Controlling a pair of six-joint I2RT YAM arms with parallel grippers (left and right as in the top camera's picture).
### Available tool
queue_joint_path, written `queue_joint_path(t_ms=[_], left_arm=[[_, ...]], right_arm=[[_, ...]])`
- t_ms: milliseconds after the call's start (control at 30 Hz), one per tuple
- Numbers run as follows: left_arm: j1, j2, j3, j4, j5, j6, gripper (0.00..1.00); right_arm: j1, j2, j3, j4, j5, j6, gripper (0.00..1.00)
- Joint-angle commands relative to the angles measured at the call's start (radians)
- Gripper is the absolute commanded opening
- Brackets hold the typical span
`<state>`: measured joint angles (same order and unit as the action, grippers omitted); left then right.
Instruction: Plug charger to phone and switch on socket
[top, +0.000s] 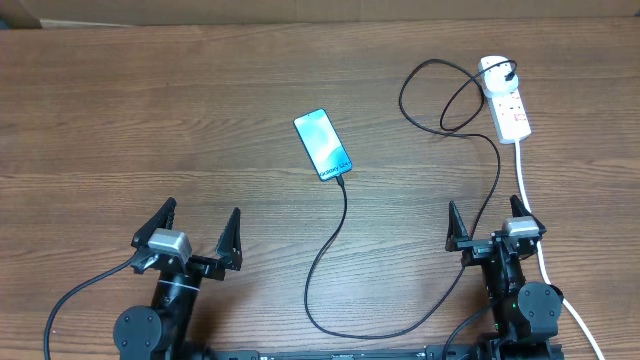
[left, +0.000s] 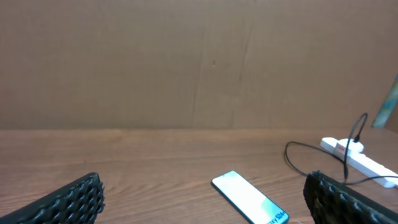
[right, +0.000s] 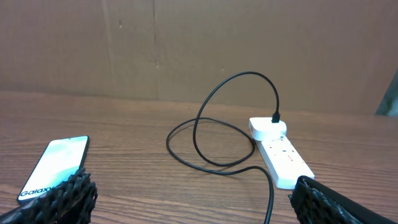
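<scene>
Two splayed grippers (top: 202, 210) (top: 483, 205); phone (top: 324, 145) well beyond both

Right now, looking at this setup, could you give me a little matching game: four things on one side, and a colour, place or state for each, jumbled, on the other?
Things:
1. phone
2. socket
3. charger
4. left hand

Descriptions:
A. thin, black, looping
B. screen lit blue-teal
C. open, holding nothing
D. white, on the far right

Pairs: 1-B, 2-D, 3-A, 4-C.
</scene>
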<state>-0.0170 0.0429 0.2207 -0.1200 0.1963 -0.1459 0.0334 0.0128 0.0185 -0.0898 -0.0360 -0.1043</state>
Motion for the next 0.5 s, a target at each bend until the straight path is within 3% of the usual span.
queue_joint_path(t_ms=[0, 467], left_arm=[[0.011, -0.04, -0.056, 0.053, 0.01, 0.019, 1.0], [0.011, -0.04, -0.216, 0.258, -0.041, -0.04, 1.0]], right_arm=[[0.005, -0.01, -0.01, 0.005, 0.013, 0.006, 1.0], [0.005, -0.01, -0.01, 0.005, 0.013, 0.006, 1.0]])
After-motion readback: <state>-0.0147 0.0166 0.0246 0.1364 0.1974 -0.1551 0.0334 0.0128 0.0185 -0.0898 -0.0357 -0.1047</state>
